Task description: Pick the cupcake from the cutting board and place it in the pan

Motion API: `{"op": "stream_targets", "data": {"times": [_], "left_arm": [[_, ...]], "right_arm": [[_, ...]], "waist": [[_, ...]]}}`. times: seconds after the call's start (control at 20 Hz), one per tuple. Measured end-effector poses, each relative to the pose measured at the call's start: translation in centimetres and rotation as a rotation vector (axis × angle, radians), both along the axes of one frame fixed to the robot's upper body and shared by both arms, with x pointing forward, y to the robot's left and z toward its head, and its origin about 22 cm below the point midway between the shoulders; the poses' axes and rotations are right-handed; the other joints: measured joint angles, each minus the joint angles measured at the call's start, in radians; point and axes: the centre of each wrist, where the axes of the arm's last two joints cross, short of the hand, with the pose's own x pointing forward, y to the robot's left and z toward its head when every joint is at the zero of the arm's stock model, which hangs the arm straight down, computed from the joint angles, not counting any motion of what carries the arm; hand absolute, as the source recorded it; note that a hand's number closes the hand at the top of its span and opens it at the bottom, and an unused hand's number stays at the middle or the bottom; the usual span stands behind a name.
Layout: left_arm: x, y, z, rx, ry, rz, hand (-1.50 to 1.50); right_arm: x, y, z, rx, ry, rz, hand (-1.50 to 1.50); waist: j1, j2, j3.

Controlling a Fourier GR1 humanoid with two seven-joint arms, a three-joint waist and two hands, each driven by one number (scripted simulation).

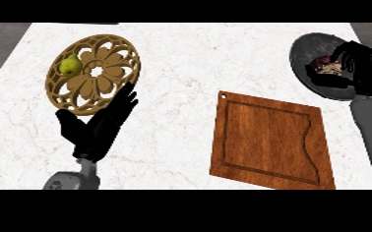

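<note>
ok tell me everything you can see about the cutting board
The cutting board is dark reddish-brown wood with visible grain, roughly rectangular, with a groove running inside its edge and a small hole at its upper left corner. It lies flat on the white marbled counter, turned at a slight angle, right of centre. Nothing rests on it and neither hand touches it.
</note>
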Motion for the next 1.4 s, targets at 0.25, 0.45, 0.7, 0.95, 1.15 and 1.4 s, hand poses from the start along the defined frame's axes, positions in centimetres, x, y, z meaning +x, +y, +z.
{"op": "stream_targets", "data": {"times": [0.25,0.45,0.7,0.95,1.15,1.4], "left_arm": [[0.2,0.3,0.3,0.006,-0.010,-0.014,0.00],[0.4,-0.6,0.1,0.001,-0.015,-0.036,0.00],[0.9,-1.0,0.5,-0.004,-0.029,-0.055,0.00],[0.9,-0.9,0.7,0.000,-0.028,-0.056,0.00],[0.9,-1.4,0.6,-0.005,-0.030,-0.049,0.00],[0.9,-1.4,0.6,-0.004,-0.030,-0.035,0.00]], "right_arm": [[0.9,-2.3,0.5,0.012,-0.019,-0.037,1.50],[1.1,-3.3,0.6,0.006,0.008,-0.075,-1.50],[0.4,-4.6,-0.1,-0.045,0.205,-0.118,-1.50],[0.4,-4.4,-0.6,0.029,0.254,-0.069,-1.50],[0.9,-4.2,0.0,0.186,0.175,0.002,-1.50],[0.4,-5.7,0.6,0.401,0.115,0.045,-1.50]], "waist": [[0.018,0.008,0.002],[0.033,0.016,0.002],[0.053,0.027,0.002],[0.055,0.027,0.005],[0.044,0.026,0.007],[0.039,0.025,0.007]]}}
